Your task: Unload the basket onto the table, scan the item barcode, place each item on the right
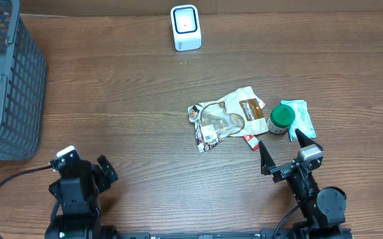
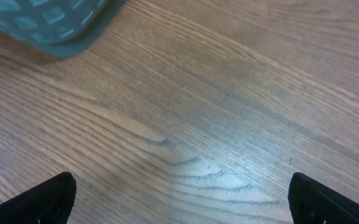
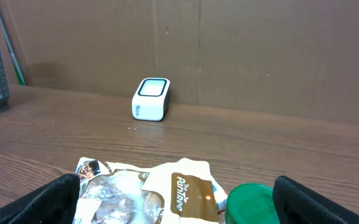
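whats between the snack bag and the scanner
Bare table from snack bag to scanner, bar a tiny speck near the scanner; the overhead view shows it.

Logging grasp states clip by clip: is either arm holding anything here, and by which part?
Nothing is held. The left gripper and right gripper both stand open; the snack bag and green-lidded jar lie loose ahead of the right one.

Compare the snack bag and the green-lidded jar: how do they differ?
The snack bag lies flat and crumpled; the green-lidded jar stands lid up. The bag is wider and beige with a brown label; the jar is small and round. Both sit just ahead of the open right gripper.
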Controlling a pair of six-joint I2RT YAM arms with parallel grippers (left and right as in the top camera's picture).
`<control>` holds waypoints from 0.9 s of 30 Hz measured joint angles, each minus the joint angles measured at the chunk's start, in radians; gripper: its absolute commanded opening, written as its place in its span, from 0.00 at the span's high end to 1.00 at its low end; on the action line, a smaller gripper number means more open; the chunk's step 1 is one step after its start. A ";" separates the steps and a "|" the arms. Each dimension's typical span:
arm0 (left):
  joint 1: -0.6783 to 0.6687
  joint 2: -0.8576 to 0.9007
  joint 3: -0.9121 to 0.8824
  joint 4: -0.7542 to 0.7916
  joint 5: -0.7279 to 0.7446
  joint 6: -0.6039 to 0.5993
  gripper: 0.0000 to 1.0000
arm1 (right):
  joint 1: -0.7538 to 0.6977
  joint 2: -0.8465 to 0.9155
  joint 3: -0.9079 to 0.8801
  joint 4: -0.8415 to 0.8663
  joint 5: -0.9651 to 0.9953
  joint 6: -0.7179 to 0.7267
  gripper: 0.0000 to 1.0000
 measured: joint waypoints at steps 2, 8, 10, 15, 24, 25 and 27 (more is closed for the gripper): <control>0.000 -0.027 -0.015 -0.011 0.000 0.000 0.00 | 0.000 0.000 0.000 0.000 0.000 0.000 0.00; 0.000 -0.095 -0.022 -0.099 -0.003 0.000 0.00 | 0.000 0.000 0.000 0.000 0.000 0.001 0.00; 0.000 -0.108 -0.022 -0.115 -0.003 0.000 0.00 | 0.000 0.000 0.000 0.000 0.000 0.000 0.00; 0.000 -0.132 -0.024 -0.082 -0.011 0.000 0.00 | 0.000 0.000 0.000 0.001 0.000 0.001 0.00; 0.000 -0.210 -0.027 0.377 0.013 -0.002 0.00 | 0.000 0.000 0.000 0.000 0.000 0.000 0.00; 0.000 -0.221 -0.027 0.415 0.020 -0.002 0.00 | 0.000 0.000 0.000 0.000 0.000 0.001 0.00; -0.002 -0.246 -0.033 0.495 0.035 -0.003 0.00 | 0.000 0.000 0.000 0.000 0.000 0.000 0.00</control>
